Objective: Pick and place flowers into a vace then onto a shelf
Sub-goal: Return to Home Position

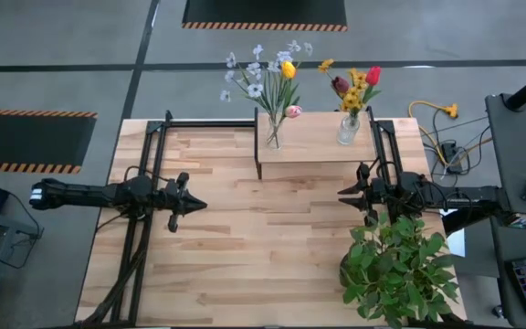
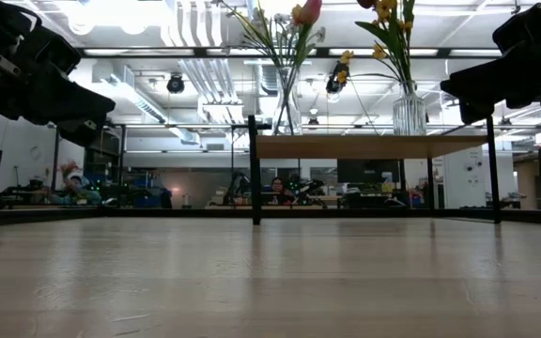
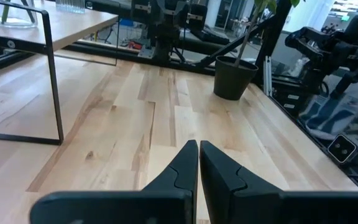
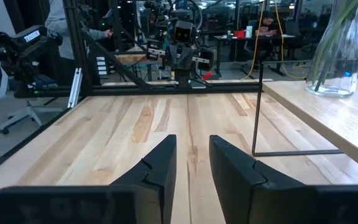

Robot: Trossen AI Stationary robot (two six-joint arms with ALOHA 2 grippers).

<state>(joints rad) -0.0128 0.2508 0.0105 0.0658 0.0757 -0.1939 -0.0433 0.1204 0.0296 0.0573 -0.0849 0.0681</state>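
On shelf [image 1: 313, 142], flowers [image 1: 286, 70] in two vases [image 1: 349, 131]

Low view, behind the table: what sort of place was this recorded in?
Probably an open-plan robotics lab or workshop: bare ducts run across the ceiling, a person sits at work beyond the table, and the high view shows hazard-striped floor mats.

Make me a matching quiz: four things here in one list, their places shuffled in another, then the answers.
Things: 1 yellow tulip; 2 red tulip; 3 leafy plant; 4 left arm's fingers.
Places: A on the tabletop beside the right arm's fingers; B in the right-end vase on the shelf; C over bare tabletop on the left; D in the left-end vase on the shelf.
Pairs: 1-D; 2-B; 3-A; 4-C.
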